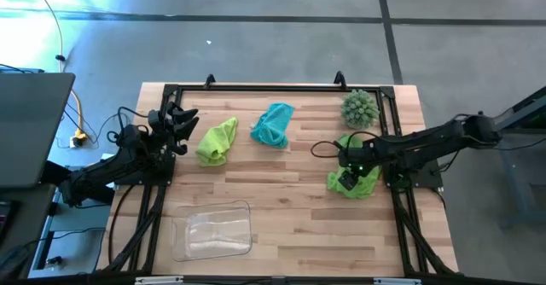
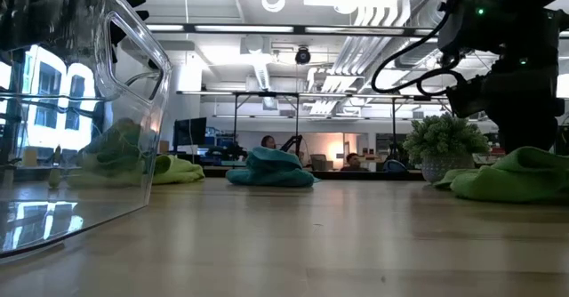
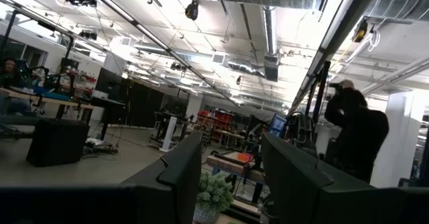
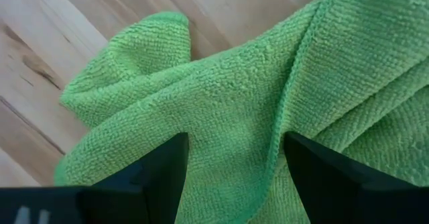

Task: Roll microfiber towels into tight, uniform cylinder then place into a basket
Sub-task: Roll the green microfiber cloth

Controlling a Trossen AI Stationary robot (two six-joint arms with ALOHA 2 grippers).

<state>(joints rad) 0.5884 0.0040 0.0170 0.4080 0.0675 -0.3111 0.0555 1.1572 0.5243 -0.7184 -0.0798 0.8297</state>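
Three crumpled microfiber towels lie on the wooden table: a lime green one [image 1: 217, 142] at the left, a teal one [image 1: 273, 125] in the middle and a lime green one [image 1: 357, 183] at the right. My right gripper [image 4: 234, 163] points down over the right towel [image 4: 234, 83], open, with its fingers on either side of a fold. My left gripper [image 1: 183, 123] waits at the table's left side, open and tilted upward. The clear basket [image 1: 212, 231] stands near the front edge. My right gripper stands open and close over the middle of the right lime green towel, coming from above. Whether its fingertips [image 4: 164, 163] touch the cloth, I cannot tell.
A spiky grey-green potted plant sits at the far right, just behind the right towel. A black frame [image 1: 273, 87] runs along the table's far and side edges. Bare wood lies between the basket and the right towel.
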